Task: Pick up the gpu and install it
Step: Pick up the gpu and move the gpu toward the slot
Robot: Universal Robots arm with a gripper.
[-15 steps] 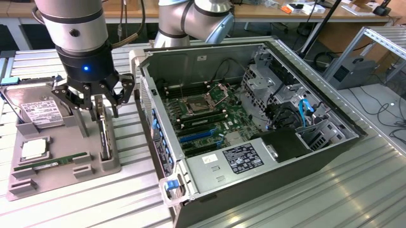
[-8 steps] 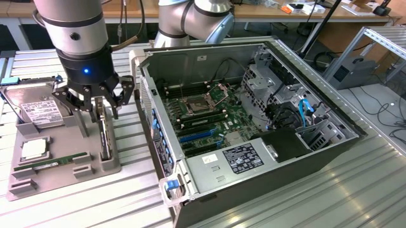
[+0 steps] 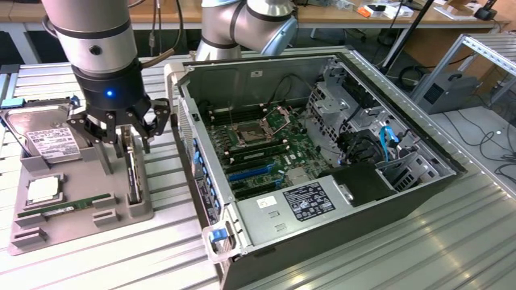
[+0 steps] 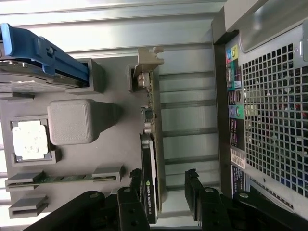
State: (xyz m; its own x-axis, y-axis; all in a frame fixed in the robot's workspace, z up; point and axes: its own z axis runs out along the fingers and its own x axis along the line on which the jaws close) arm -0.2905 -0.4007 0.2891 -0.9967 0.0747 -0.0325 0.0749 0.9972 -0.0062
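Your gripper (image 3: 121, 130) is over the tray (image 3: 81, 232), and its fingers are released, standing wide apart. Between them is the gpu (image 4: 159, 159) — the thin card stands on its edge in the tray, and the fingers do not clench it. In the wrist view, you see that the card is not in the middle of the opening: one finger (image 4: 136, 180) is just beside its black side, and the other finger (image 4: 192, 180) has more free room before the card. I cannot tell if the nearer finger is touching it.

The long edge of the card runs away from the fingers, and they are near one end of it. The metal bracket (image 4: 147, 60) is at the other end, well apart from the fingers. Outside the finger with more room, you have a strip of the ribbed table (image 4: 190, 120), and after it the wall of the computer case (image 4: 224, 106). Outside the nearer finger, the memory stick (image 4: 65, 178) lies in its holders, with the square processor (image 4: 30, 139) farther along the tray. The hard drive (image 3: 55, 142) is also on this side of the fingers, to the exterior view's left.

The arm (image 3: 96, 48) comes down almost upright above the card — the fingers point downward, and the open case is beside them, to the exterior view's right.
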